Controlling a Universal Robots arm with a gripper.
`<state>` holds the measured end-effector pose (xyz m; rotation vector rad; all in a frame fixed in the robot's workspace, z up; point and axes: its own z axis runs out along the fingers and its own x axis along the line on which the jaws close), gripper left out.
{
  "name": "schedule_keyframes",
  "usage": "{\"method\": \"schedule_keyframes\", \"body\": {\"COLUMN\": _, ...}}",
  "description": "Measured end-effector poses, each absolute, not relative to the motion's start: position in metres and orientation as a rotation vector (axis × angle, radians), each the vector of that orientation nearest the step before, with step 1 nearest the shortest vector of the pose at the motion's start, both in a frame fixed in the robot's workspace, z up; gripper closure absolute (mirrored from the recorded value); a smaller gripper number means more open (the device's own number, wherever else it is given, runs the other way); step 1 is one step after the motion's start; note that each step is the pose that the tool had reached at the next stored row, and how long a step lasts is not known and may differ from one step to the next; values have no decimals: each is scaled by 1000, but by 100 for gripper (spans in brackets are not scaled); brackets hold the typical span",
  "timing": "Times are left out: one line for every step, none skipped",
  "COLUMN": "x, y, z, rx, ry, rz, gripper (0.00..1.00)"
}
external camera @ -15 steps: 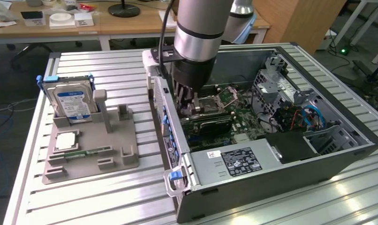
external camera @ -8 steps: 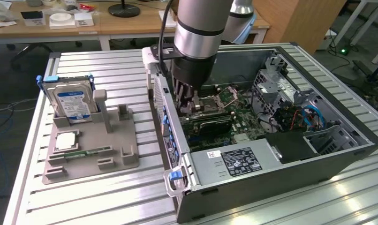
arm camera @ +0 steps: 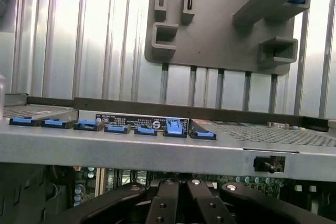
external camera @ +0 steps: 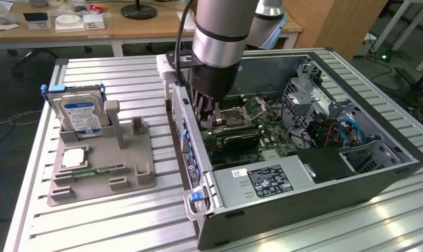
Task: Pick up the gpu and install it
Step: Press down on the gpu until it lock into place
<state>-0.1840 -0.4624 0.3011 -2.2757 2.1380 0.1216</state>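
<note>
The gripper (external camera: 213, 119), fingers pressed together, is lowered inside the open metal computer case (external camera: 379, 178); blue plastic clips (arm camera: 176, 127) are seen at the wrist.

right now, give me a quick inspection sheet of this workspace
surface: ribbed metal table, carrying an open computer case and a grey fixture tray.
job's things: gpu not made out; motherboard exposed inside the case.
clutter: silver hard drive upright in the tray; a chip and a memory stick lying flat there.
grippers: gripper shut, lowered inside the case by its rear wall; it holds nothing.
cables: blue cables inside the case; black cable along the arm.
surroundings: wooden desks behind.
</note>
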Motion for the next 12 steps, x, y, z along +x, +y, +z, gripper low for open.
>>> {"method": "schedule_keyframes", "body": {"x": -184, "y": -462, "z": 300, "rx": -2276, "ry": 2138, "rz": 122, "gripper": 89}}
{"method": "schedule_keyframes", "body": {"x": -184, "y": -462, "z": 299, "rx": -2276, "ry": 2138, "rz": 122, "gripper": 89}}
{"method": "schedule_keyframes", "body": {"x": -184, "y": -462, "z": 298, "rx": -2276, "ry": 2138, "rz": 123, "gripper": 89}}
{"method": "schedule_keyframes", "body": {"x": -184, "y": -462, "z": 296, "rx": -2275, "ry": 2138, "rz": 124, "gripper": 89}}
{"method": "schedule_keyframes", "body": {"x": -184, "y": -462, "z": 295, "rx": -2275, "ry": 2138, "rz": 125, "gripper": 89}}
{"method": "schedule_keyframes", "body": {"x": -184, "y": -462, "z": 295, "rx": -2274, "ry": 2137, "rz": 126, "gripper": 89}}
{"method": "schedule_keyframes", "body": {"x": -184, "y": -462, "z": 295, "rx": -2273, "ry": 2135, "rz": 129, "gripper": 89}}
{"method": "schedule_keyframes", "body": {"x": -183, "y": -462, "z": 294, "rx": -2271, "ry": 2133, "rz": 130, "gripper": 89}}
{"method": "schedule_keyframes", "body": {"x": -182, "y": -462, "z": 294, "rx": -2271, "ry": 2134, "rz": 131, "gripper": 89}}
{"method": "schedule_keyframes", "body": {"x": -180, "y": -462, "z": 294, "rx": -2272, "ry": 2135, "rz": 131, "gripper": 89}}
{"method": "schedule_keyframes", "body": {"x": -178, "y": -462, "z": 295, "rx": -2272, "ry": 2135, "rz": 131, "gripper": 89}}
{"method": "schedule_keyframes", "body": {"x": -176, "y": -462, "z": 295, "rx": -2273, "ry": 2135, "rz": 131, "gripper": 89}}
